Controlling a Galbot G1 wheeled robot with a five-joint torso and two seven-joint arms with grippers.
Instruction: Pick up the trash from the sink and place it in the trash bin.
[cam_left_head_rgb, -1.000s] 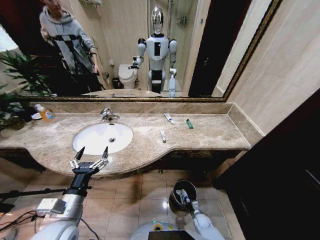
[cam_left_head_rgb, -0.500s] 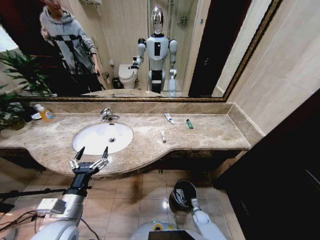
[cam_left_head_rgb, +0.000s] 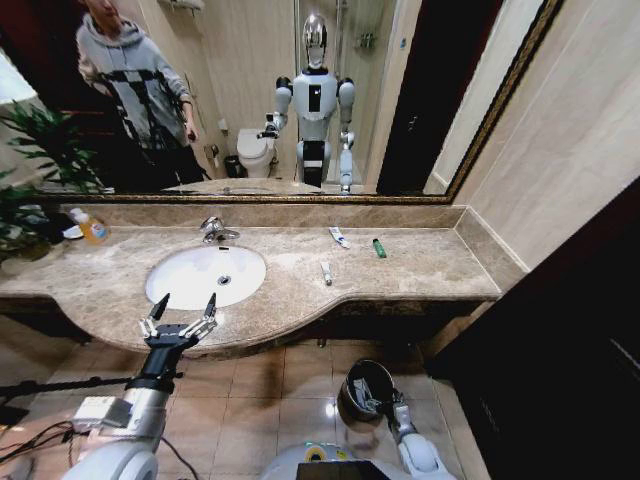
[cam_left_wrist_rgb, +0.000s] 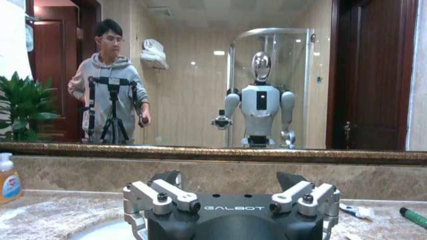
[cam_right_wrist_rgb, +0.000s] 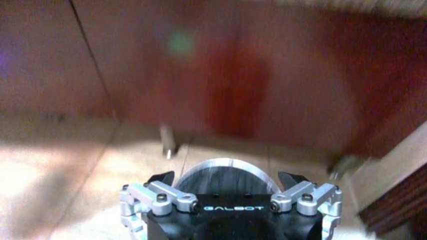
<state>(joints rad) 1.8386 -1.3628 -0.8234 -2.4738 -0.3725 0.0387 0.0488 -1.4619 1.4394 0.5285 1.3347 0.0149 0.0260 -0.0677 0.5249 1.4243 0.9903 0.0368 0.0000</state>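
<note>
white arms, black "galbot"-marked tool (cam_left_wrist_rgb: 232, 197)

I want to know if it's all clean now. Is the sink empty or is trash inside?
Empty: the sink shows a bare white bowl with just its drain. The open left claw hovers at its front edge.

One oval white porcelain sink (cam_left_head_rgb: 206, 275) sits in the mottled beige-brown marble counter (cam_left_head_rgb: 400, 268), with one chrome faucet (cam_left_head_rgb: 213, 229) behind it. One small round black trash bin (cam_left_head_rgb: 362, 390) stands on the floor. The counter carries three small items: a white tube (cam_left_head_rgb: 339, 237), a green stick (cam_left_head_rgb: 379, 248), a pale stick (cam_left_head_rgb: 326, 272); plus one orange soap bottle (cam_left_head_rgb: 90, 227).
</note>
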